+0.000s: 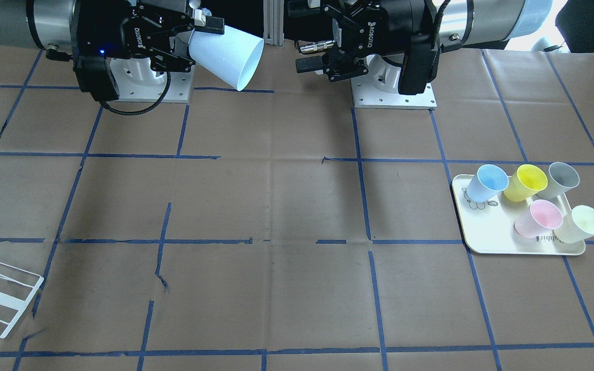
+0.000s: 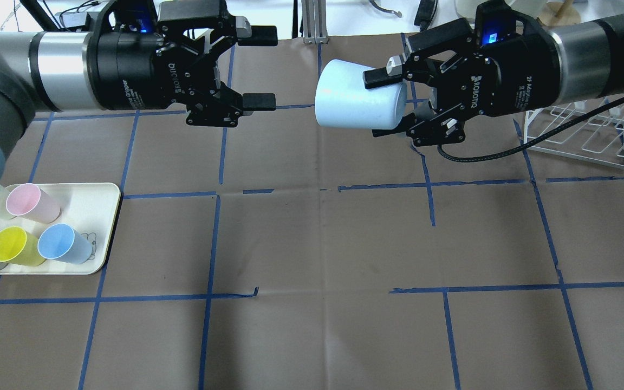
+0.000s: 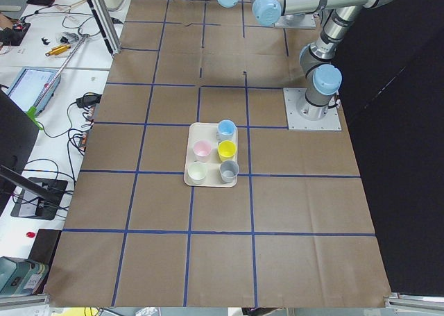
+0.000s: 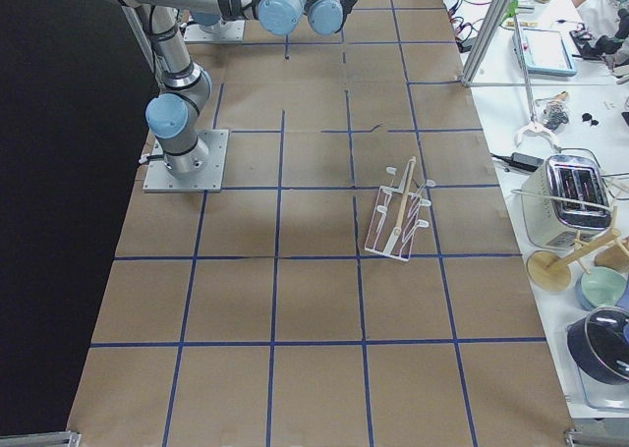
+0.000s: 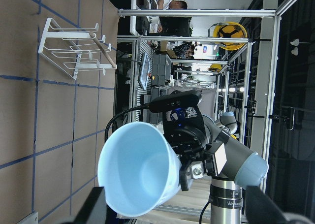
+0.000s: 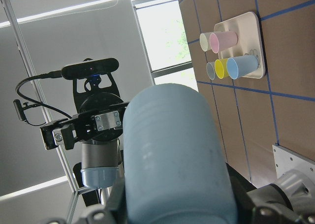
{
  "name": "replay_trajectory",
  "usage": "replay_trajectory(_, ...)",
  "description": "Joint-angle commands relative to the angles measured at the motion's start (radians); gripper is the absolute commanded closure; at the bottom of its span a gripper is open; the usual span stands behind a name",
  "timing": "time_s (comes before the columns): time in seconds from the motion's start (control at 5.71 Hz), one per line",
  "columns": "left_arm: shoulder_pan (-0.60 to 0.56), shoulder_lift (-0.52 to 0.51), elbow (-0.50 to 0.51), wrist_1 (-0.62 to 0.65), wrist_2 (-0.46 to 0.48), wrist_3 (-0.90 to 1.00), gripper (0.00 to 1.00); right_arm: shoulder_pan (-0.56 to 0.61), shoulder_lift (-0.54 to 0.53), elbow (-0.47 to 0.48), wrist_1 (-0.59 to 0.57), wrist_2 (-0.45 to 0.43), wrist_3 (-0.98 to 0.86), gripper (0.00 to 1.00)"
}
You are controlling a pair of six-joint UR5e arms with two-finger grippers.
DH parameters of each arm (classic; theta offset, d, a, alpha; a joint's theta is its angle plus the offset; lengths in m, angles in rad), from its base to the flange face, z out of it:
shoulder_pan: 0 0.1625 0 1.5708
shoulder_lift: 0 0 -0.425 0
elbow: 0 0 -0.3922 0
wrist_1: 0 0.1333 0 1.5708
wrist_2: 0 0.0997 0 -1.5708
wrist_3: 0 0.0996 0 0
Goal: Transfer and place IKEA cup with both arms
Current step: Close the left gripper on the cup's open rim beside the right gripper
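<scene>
The IKEA cup [image 2: 355,103], a pale-blue tumbler, lies on its side in the air, held at its base by my right gripper [image 2: 390,103], which is shut on it. Its open mouth faces my left gripper [image 2: 260,67], which is open and empty a short gap away, at about the same height. In the front-facing view the cup [image 1: 227,51] and right gripper [image 1: 196,44] are at top left, and the left gripper [image 1: 307,36] is at top middle. The left wrist view looks into the cup's mouth [image 5: 138,170]. The right wrist view shows the cup's outer wall [image 6: 172,155].
A cream tray [image 2: 92,200] at the table's left holds several cups: blue [image 2: 63,244], yellow [image 2: 11,246], pink [image 2: 30,201], grey and pale green. It also shows in the front-facing view [image 1: 488,232]. A white wire rack [image 2: 577,135] stands at the far right.
</scene>
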Motion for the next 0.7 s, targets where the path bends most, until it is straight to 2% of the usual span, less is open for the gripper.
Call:
replay_trajectory(0.0,-0.042,-0.040,0.006,0.057,-0.083,-0.012,0.02,0.005,-0.001,0.002,0.000,0.005,0.001,0.58)
replay_trajectory(0.53,-0.085,-0.071,0.006,0.081,-0.080,-0.017,0.03,0.006,-0.001,0.002,0.000,0.005,0.001,0.58)
